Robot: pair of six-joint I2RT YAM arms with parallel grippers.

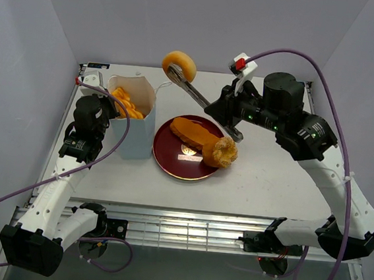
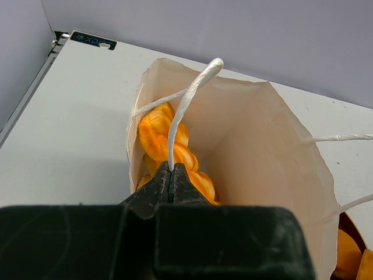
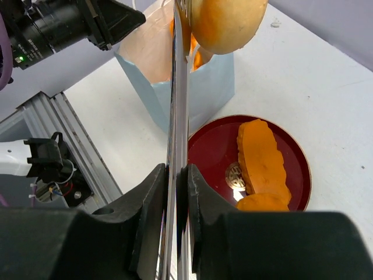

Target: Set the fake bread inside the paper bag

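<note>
- The paper bag (image 1: 134,141) stood upright on the table (image 1: 269,181), just left of the dark red plate (image 1: 171,162), with its mouth open to the top.
- The left gripper (image 2: 170,175) was pinched shut on the bag's near cord handle (image 2: 189,99). The cord ran up out of the fingers and looped over the bag's mouth.
- A twisted piece (image 2: 160,137) was already inside the bag. It stood on end, leaning on the left wall, so its long axis ran down into the bag.
- The right gripper (image 3: 175,175) was clamped on a pair of thin metal tongs (image 1: 195,91), squeezed flat together. In the top view the tongs pointed away from the gripper toward the far left.
- A round bun (image 1: 179,65) sat in the tongs' tip, up in the air. From above it looked just past the bag's far-right corner, and the right wrist view had it over the bag's mouth.
- A long roll (image 1: 189,131) lay flat on the plate. Its long axis ran from far left to near right in the top view.
- A pleated bun (image 1: 221,152) sat at the roll's near-right end, touching it and hanging over the plate's right rim a bit.
</note>
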